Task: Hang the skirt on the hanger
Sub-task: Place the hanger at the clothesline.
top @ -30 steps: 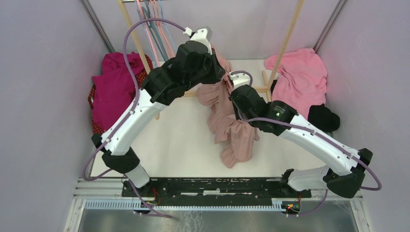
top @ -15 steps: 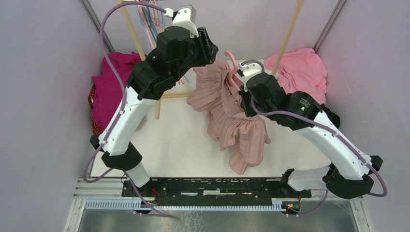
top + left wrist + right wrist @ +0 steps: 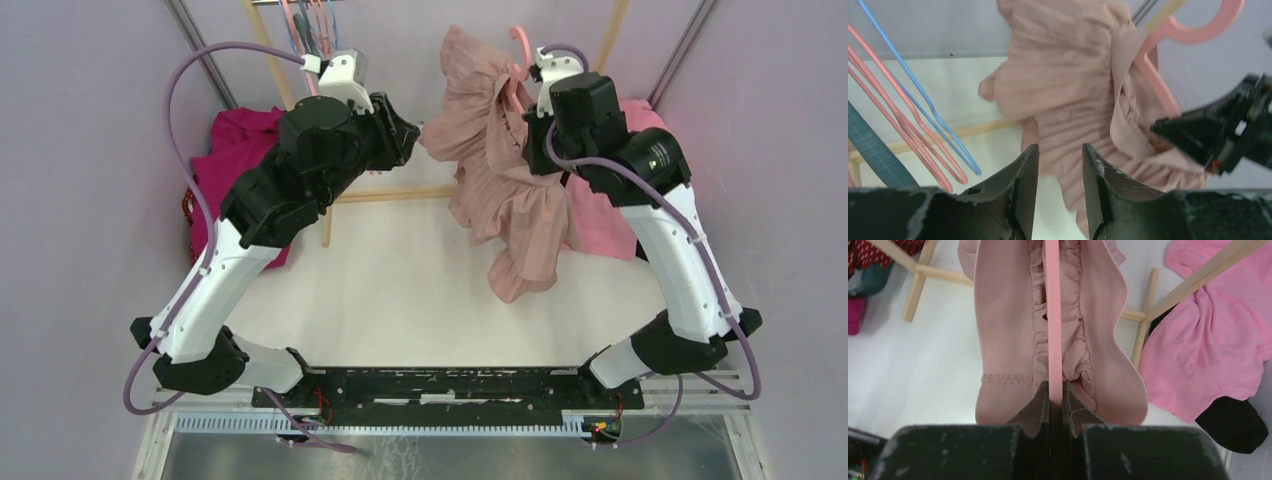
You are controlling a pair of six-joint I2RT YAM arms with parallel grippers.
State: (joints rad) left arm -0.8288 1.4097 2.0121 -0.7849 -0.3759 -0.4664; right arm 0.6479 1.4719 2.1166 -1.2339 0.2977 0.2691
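Bright even light, soft shadows, slight blur

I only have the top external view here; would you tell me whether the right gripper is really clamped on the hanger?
Observer: Yes; the right wrist view shows the right gripper shut on the bar of the pink hanger.
Operator: Is the skirt over it?
Observer: The skirt has its gathered waistband on both sides of that bar.
Operator: And the left gripper?
Observer: The left wrist view shows the left gripper open, nothing between its fingers.
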